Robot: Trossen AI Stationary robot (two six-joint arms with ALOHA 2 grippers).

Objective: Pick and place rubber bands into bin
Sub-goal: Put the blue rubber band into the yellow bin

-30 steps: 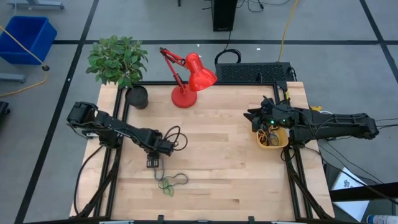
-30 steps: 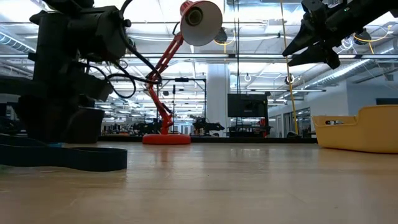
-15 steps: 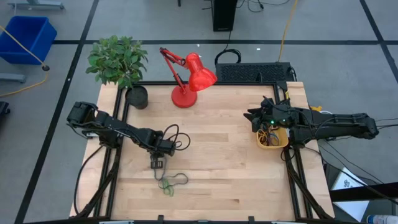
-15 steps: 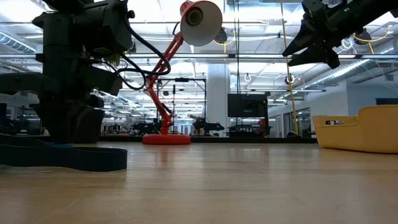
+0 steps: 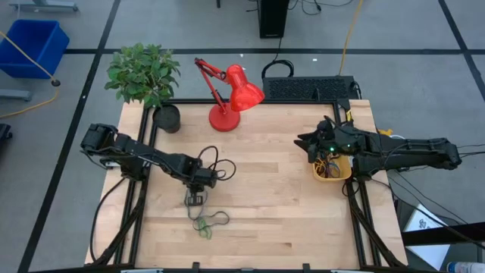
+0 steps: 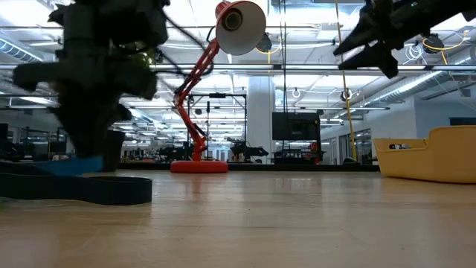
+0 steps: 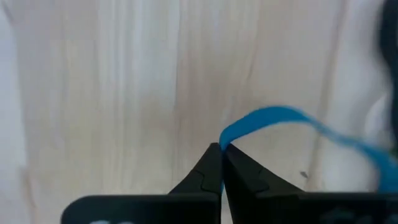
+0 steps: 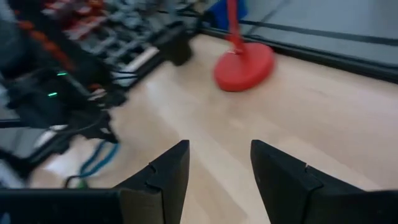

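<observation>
Blue rubber band (image 6: 74, 165) under left gripper (image 6: 88, 145)

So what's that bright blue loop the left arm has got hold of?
It is a blue rubber band, thin and floppy. The left gripper has its fingers shut on one end of it, just above the wooden table. From the pinch it arcs upward and then trails away toward the other bands. In the low view it shows as a blue strip under the arm. Whether its far end is on the wood is unclear.

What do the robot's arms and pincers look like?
Both arms are dark, jointed and thin, with looping black cables. The left pincer has two black pointed fingers. The right pincer has two black, blocky fingers, and tiny green lights glow near its wrist.
</observation>
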